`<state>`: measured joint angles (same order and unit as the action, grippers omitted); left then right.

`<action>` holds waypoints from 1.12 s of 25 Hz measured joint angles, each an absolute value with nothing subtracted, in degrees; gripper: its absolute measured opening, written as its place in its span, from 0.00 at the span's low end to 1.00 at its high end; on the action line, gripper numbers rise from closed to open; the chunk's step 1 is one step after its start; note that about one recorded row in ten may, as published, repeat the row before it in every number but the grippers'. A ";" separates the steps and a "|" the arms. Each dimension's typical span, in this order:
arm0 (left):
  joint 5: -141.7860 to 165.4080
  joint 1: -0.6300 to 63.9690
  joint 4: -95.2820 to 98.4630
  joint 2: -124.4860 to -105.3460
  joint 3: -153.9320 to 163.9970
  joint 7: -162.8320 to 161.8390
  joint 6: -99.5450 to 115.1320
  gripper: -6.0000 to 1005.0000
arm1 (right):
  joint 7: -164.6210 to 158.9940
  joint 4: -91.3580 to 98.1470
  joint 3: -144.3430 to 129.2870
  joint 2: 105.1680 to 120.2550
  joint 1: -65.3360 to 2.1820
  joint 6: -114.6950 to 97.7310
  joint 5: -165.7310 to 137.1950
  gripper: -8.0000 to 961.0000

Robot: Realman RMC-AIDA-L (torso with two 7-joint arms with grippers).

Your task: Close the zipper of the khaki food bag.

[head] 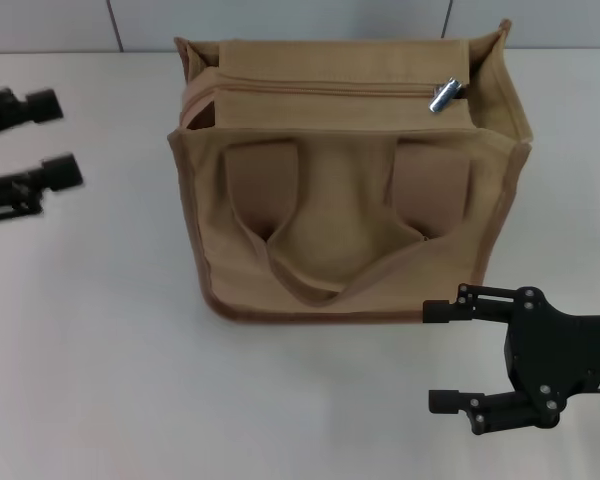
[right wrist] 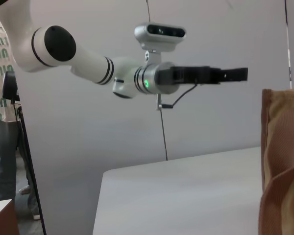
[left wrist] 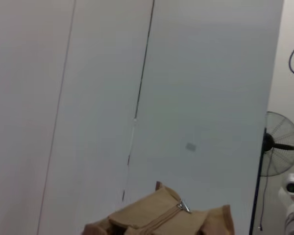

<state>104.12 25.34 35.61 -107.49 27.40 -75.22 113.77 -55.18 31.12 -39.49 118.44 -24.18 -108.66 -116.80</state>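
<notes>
The khaki food bag [head: 345, 215] stands upright mid-table, a wide handle folded down over the near face. The zipper [head: 320, 88] runs along the top, and its silver pull tab [head: 443, 96] sits at the right end. My left gripper [head: 55, 138] is open and empty, well left of the bag. My right gripper [head: 432, 357] is open and empty, in front of the bag's near right corner and apart from it. The left wrist view shows the bag top [left wrist: 157, 218] and the pull tab [left wrist: 184, 207]. The right wrist view shows a bag edge [right wrist: 281, 161] and the left gripper [right wrist: 235, 74] farther off.
The white table [head: 110, 350] extends around the bag, with a grey panelled wall [head: 280, 20] right behind it. A standing fan [left wrist: 279, 147] and a person [right wrist: 2, 122] are off the table in the background.
</notes>
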 joint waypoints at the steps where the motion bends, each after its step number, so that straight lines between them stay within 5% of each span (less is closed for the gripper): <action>1: 103.93 24.98 35.31 -108.37 28.47 -73.65 114.00 0.79 | -55.19 31.11 -39.47 118.69 -24.18 -108.56 -116.76 0.85; 2: 104.32 24.61 35.13 -110.06 31.51 -70.52 113.90 0.83 | -55.19 31.11 -39.39 118.78 -24.18 -108.44 -116.72 0.85; 14: 113.34 24.05 26.62 -116.67 39.47 -52.22 106.82 0.83 | -54.89 26.97 -39.70 118.92 -26.00 -105.17 -116.45 0.85; 28: 114.78 24.19 26.07 -117.90 40.39 -51.60 105.67 0.83 | -54.71 25.49 -39.81 119.00 -27.18 -104.07 -116.47 0.85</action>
